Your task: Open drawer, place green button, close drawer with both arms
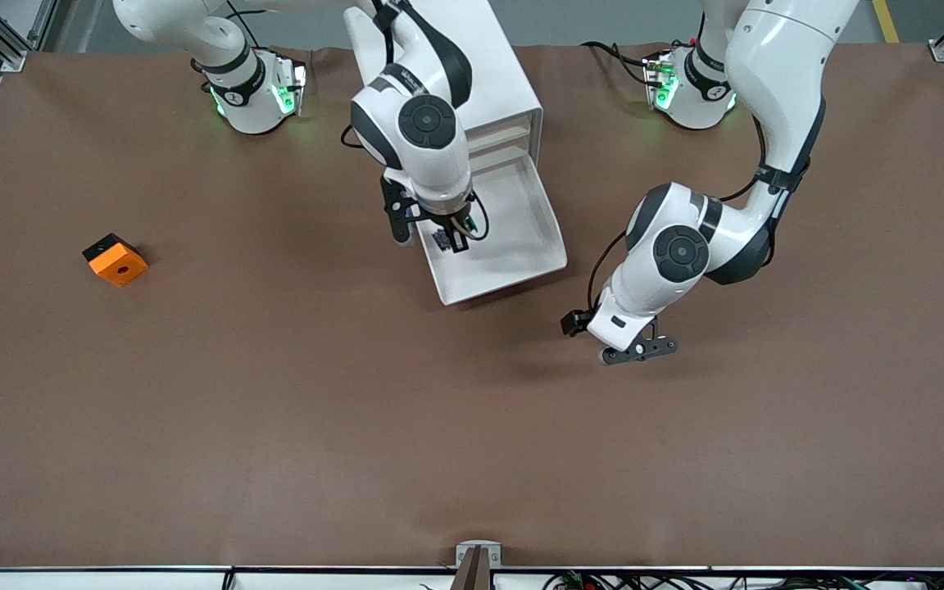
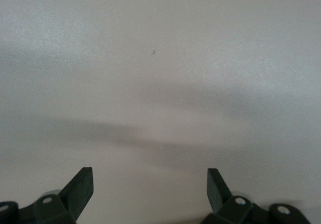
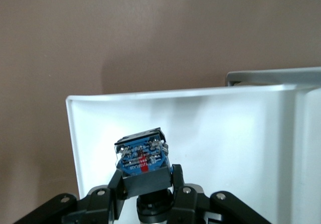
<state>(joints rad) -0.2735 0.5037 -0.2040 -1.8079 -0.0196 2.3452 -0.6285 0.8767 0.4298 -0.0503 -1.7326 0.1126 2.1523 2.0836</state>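
Note:
The drawer (image 1: 521, 238) stands pulled out of the white cabinet (image 1: 492, 74), its white tray bare inside. My right gripper (image 1: 451, 241) hangs over the tray's corner toward the right arm's end, shut on the button (image 1: 441, 238). In the right wrist view the button (image 3: 143, 156) shows its blue contact block between the fingers (image 3: 111, 186) of the right gripper (image 3: 145, 180), with the drawer's floor (image 3: 225, 128) under it; its green cap is hidden. My left gripper (image 1: 640, 350) is open over bare table near the drawer's front. The left wrist view shows the left gripper (image 2: 149, 189) holding nothing.
An orange square block with a hole (image 1: 115, 259) lies on the brown table (image 1: 316, 410) toward the right arm's end. The cabinet stands between the two arm bases.

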